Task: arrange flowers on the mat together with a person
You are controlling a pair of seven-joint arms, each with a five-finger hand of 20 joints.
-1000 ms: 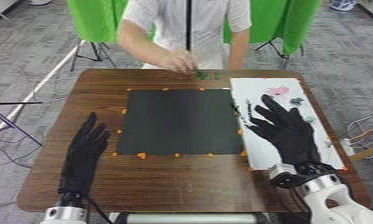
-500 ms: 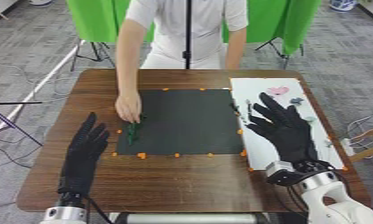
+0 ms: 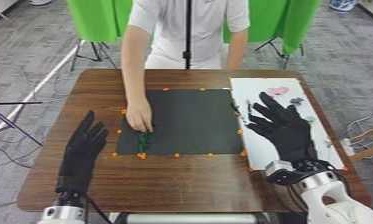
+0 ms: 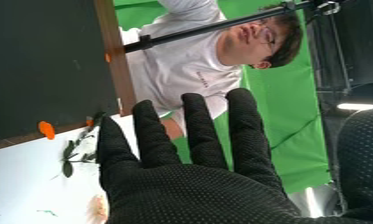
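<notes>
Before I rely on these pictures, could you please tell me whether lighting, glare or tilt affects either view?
Head view: fairly even light, no strong glare on the dark mat. Right wrist view: a bright lamp strip washed out to white, and the person appears tipped sideways.

Black fabric, matt and finely dimpled, covers the robot's right hand (image 3: 285, 132). Beneath that hand, a white rectangular sheet (image 3: 249, 87) looks smooth. Between it and the robot's left hand (image 3: 82, 150), also in matt black fabric, a flat black rectangular mat (image 3: 187, 120) has a matt face; the brown rectangular table (image 3: 200, 182) around it is grained wood with a faint sheen. Beyond both hands hangs a creased green cloth backdrop (image 3: 98, 22).
</notes>
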